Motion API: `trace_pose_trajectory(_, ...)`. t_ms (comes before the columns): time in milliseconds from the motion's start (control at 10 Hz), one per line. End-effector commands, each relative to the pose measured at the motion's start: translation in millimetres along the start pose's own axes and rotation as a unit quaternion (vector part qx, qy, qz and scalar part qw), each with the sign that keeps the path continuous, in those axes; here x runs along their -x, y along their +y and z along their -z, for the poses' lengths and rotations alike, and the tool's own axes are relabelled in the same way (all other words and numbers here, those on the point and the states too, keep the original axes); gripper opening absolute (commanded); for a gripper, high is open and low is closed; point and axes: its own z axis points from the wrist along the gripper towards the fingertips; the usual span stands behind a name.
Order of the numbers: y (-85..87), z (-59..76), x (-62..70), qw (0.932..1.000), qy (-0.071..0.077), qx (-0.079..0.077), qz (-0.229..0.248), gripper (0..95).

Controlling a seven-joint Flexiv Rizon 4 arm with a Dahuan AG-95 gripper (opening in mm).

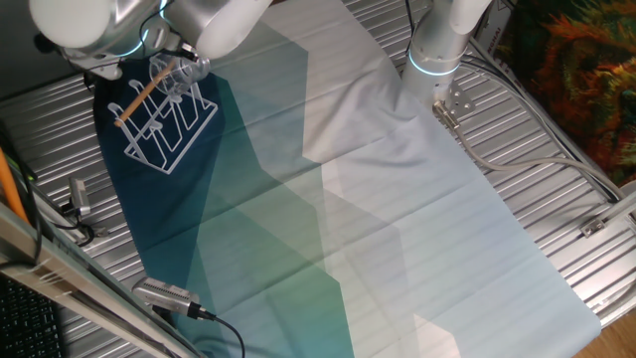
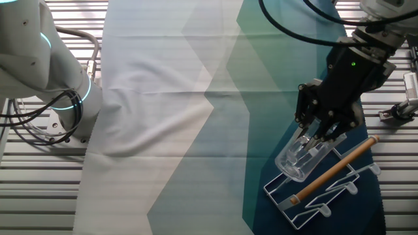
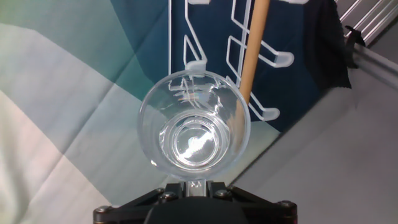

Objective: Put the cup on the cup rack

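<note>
The clear glass cup (image 3: 194, 128) fills the middle of the hand view, mouth toward the hand camera. My gripper (image 2: 319, 140) is shut on the cup (image 2: 299, 157) and holds it tilted just above the near end of the white wire cup rack (image 2: 326, 192). The rack's wooden rod (image 2: 336, 169) runs along its top. In the hand view the rack (image 3: 205, 37) and its wooden rod (image 3: 252, 53) lie directly behind the cup, a white peg tip touching the cup's rim line. In the first fixed view the cup (image 1: 182, 78) sits over the rack (image 1: 164, 124), half hidden by the arm.
The rack stands on a dark blue patch of a cloth (image 1: 328, 189) with teal, white and pale blue areas. A second robot's base (image 1: 434, 60) stands at the far edge. Cables and a metal connector (image 1: 167, 294) lie on the slatted metal table edge.
</note>
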Motion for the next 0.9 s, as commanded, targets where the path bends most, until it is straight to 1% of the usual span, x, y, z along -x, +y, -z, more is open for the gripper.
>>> trace_pose_trajectory(100, -0.2, 0.0, 0.6, 1.0, 0.0, 0.002, 0.0, 0.0)
trace_pose_trajectory(400, -0.2, 0.0, 0.6, 1.0, 0.001, 0.002, 0.0, 0.0)
trace_pose_trajectory(700, -0.2, 0.1, 0.6, 1.0, 0.007, 0.004, 0.0, 0.0)
trace_pose_trajectory(800, -0.3, 0.1, 0.7, 0.9999, 0.011, 0.006, 0.002, 0.0)
trace_pose_trajectory(900, -0.2, 0.2, 0.7, 0.9998, 0.019, 0.01, 0.005, 0.0)
